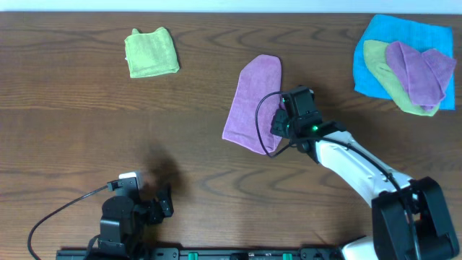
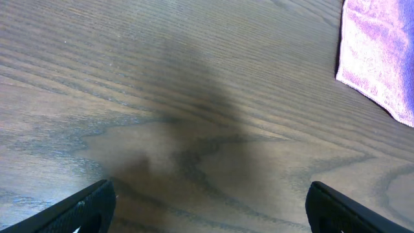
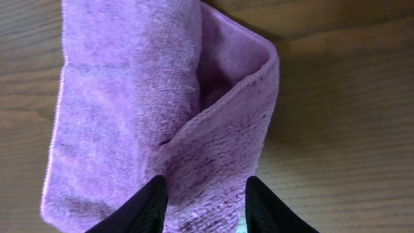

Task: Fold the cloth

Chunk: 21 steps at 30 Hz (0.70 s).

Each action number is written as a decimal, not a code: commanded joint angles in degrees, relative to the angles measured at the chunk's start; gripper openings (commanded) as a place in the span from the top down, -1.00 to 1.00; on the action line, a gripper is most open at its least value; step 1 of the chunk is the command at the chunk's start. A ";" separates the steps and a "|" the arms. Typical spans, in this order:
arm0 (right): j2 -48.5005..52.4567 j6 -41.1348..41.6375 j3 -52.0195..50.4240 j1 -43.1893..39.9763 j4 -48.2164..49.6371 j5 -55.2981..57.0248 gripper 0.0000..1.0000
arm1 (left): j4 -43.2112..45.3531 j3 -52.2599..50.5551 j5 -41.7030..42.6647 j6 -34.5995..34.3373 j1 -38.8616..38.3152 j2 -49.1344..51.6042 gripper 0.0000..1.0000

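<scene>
We seem to be on the second fold: the cloth (image 1: 251,101), doubled at centre, has its near-right edge below the right gripper's part-open jaws, not yet clamped, while the left gripper (image 2: 210,210) gapes wide at near left; next, pinch firmly and carry it over.

Overhead cam: top-down, far. Wrist cams: close, facing table (image 1: 72,108). All 3 share cloth (image 1: 249,101).

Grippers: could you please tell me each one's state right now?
Left gripper: open, holding nothing.
Right gripper: jaws part open above the cloth, holding nothing.
</scene>
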 commanded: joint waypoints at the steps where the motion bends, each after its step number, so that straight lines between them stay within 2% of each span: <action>1: 0.55 -0.81 -0.35 -0.85 1.90 2.64 0.10 | -1.66 -1.25 -0.37 0.02 0.31 -0.42 -0.90; 2: 0.57 -0.83 -0.35 -0.98 3.26 2.80 -0.25 | -1.64 -1.25 -0.37 0.02 0.31 -0.42 -0.90; 3: 0.55 -0.81 -0.35 -1.16 4.63 2.78 -0.33 | -1.66 -1.25 -0.37 0.02 0.31 -0.42 -0.90; 5: 0.55 -0.79 -0.35 -1.44 7.23 1.18 -0.28 | -1.66 -1.25 -0.37 0.00 0.31 -0.42 -0.90; 7: 0.55 -0.09 -0.35 -1.49 8.76 -2.16 -0.33 | -1.66 -1.25 -0.37 0.02 0.31 -0.42 -0.91; 10: 0.55 2.10 -0.35 -1.53 9.07 -4.76 -0.15 | -1.66 -1.25 -0.37 0.02 0.31 -0.42 -0.90; 12: 0.59 2.62 -0.35 -1.64 8.96 -4.02 0.21 | -1.64 -1.25 -0.37 0.02 0.31 -0.42 -0.91; 13: 0.70 2.62 -0.35 -1.75 8.98 -3.78 0.31 | -1.66 -1.25 -0.37 0.00 0.31 -0.42 -0.90; 18: 2.10 2.67 -0.35 -2.80 8.59 -3.39 0.30 | -1.66 -1.25 -0.37 0.02 0.31 -0.42 -0.90; 21: 3.58 4.17 -0.35 -3.19 8.90 -2.49 0.21 | -1.66 -1.25 -0.37 0.02 0.31 -0.42 -0.90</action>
